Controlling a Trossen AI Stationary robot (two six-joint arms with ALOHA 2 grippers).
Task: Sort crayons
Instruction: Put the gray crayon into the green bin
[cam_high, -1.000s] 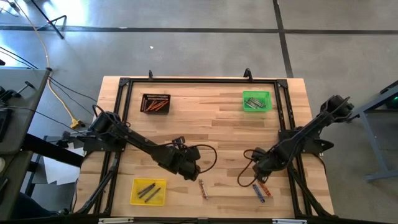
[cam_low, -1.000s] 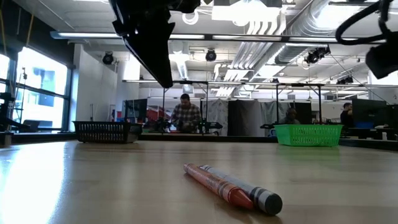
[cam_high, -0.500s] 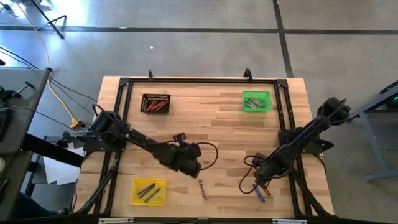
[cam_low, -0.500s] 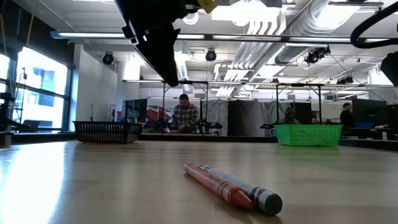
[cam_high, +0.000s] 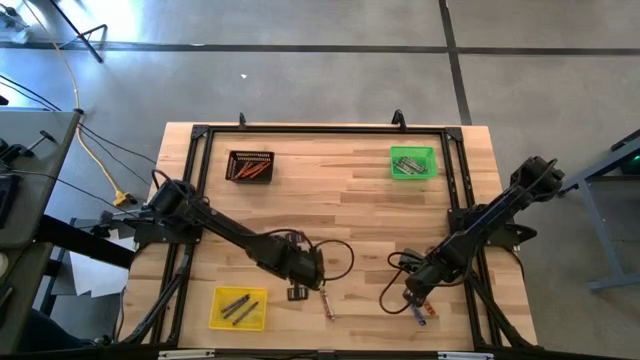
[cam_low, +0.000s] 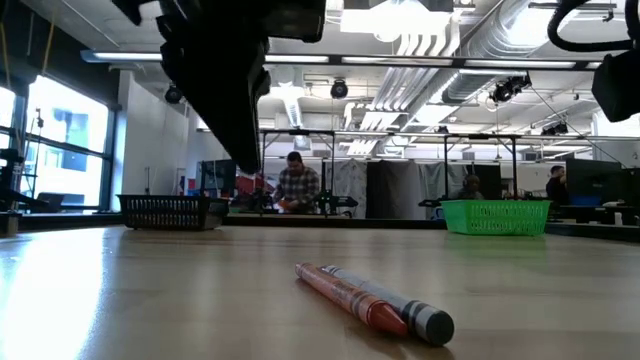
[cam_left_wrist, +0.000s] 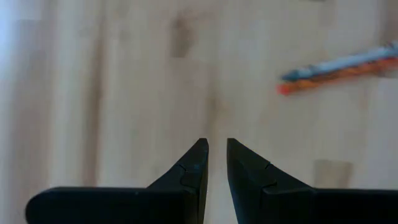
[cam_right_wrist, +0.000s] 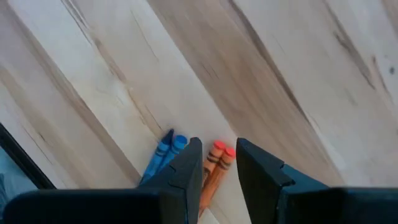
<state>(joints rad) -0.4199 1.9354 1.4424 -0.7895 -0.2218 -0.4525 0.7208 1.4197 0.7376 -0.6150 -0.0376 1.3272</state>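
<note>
An orange crayon and a grey crayon (cam_high: 327, 303) lie side by side flat on the table near its front edge; they also show in the low view (cam_low: 372, 300) and the left wrist view (cam_left_wrist: 339, 68). My left gripper (cam_high: 303, 280) hangs just to their left, open by a narrow gap (cam_left_wrist: 217, 147) and empty. Two blue crayons (cam_right_wrist: 166, 152) and two orange crayons (cam_right_wrist: 217, 155) lie at the front right (cam_high: 419, 311). My right gripper (cam_high: 414, 296) hovers over them, open, its fingers (cam_right_wrist: 219, 149) on either side of the orange pair's ends.
A dark tray (cam_high: 250, 165) with orange crayons stands at the far left. A green tray (cam_high: 412, 162) stands at the far right. A yellow tray (cam_high: 240, 307) with grey crayons stands at the near left. A black frame (cam_high: 320, 130) borders the table. People stand in the room behind.
My left gripper has gone toward the table's near edge and down, turning as it went, and now hangs closer to the orange and grey crayons. My right gripper has gone toward the near edge, over the blue and orange crayons. No crayon has moved.
</note>
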